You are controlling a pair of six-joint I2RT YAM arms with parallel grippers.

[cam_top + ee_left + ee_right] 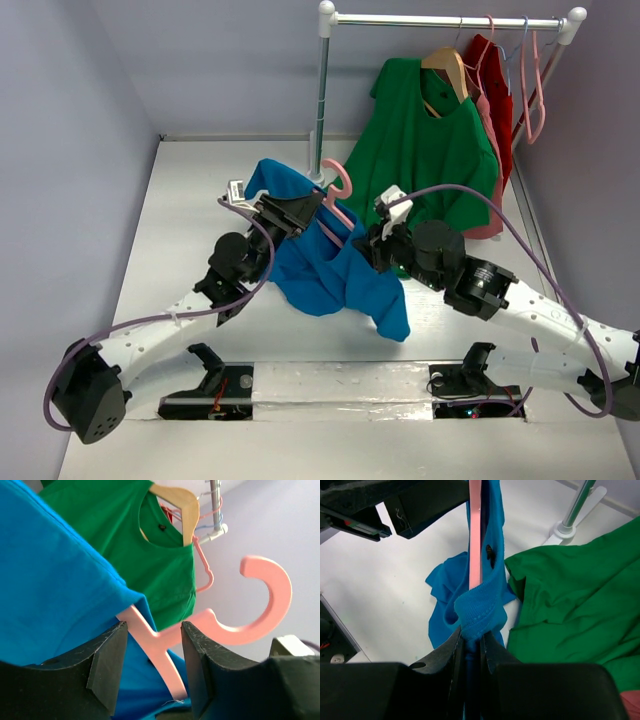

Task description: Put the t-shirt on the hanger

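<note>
Right hand [472,639] is all but closed, pinching a folded, stitched edge of the t-shirt [476,611] around one arm of the hanger [475,540]. Left hand [153,632] stands part open, straddling the hanger's neck below the hook, with no clamp evident. The t-shirt hangs between both hands at centre frame in the top view, drooping toward the table [170,210]. Judgement: the fabric is soft, light and limp, best pinched at the collar or shoulder. There the hanger's hook rises toward the top of the frame, and its long axis runs upper left to lower right.
</note>
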